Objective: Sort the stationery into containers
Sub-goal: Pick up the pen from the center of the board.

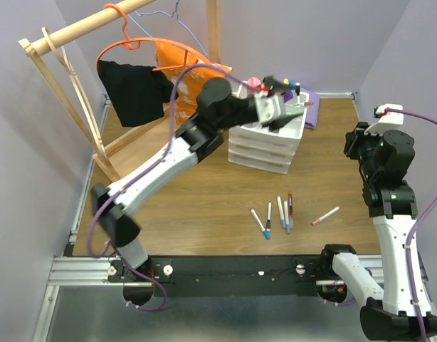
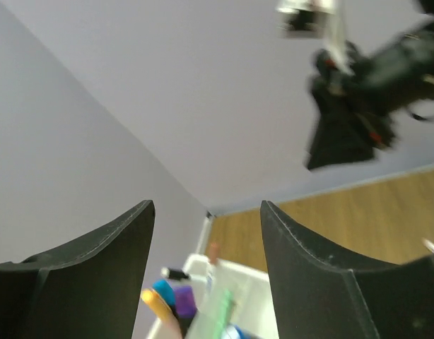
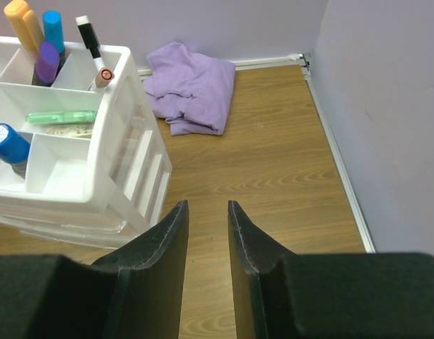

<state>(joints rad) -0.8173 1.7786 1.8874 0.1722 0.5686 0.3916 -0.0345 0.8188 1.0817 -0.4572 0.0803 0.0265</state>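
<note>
The desk [image 1: 204,206] is brown wood grain, framed by metal rails and closed in by plain lilac walls. A wooden clothes rack [image 1: 62,43] stands at the far left corner, and a crumpled purple cloth [image 3: 192,88] lies at the far right corner. The white organiser [image 3: 132,176] sits by the far edge, right of centre.

Its top compartments hold an orange highlighter [image 3: 22,21], a blue highlighter [image 3: 53,25] and a purple highlighter [image 3: 47,60] standing together. A black-capped marker [image 3: 90,42] leans beside them, a green pen [image 3: 61,117] lies flat, and a blue-capped bottle [image 3: 6,141] stands alone.

Five loose pens [image 1: 279,214] lie close together near the near edge, with a sixth pen [image 1: 325,216] apart to their right.

The left pincer [image 2: 206,205] hangs over the organiser, spread wide with nothing in it. The right pincer [image 3: 206,205] is near the right edge, showing a narrow gap and gripping nothing.

From above, the left arm covers part of the tray. The right wrist view cuts off its left side. In the left wrist view the tray contents and the right arm [image 2: 365,92] are blurred.
</note>
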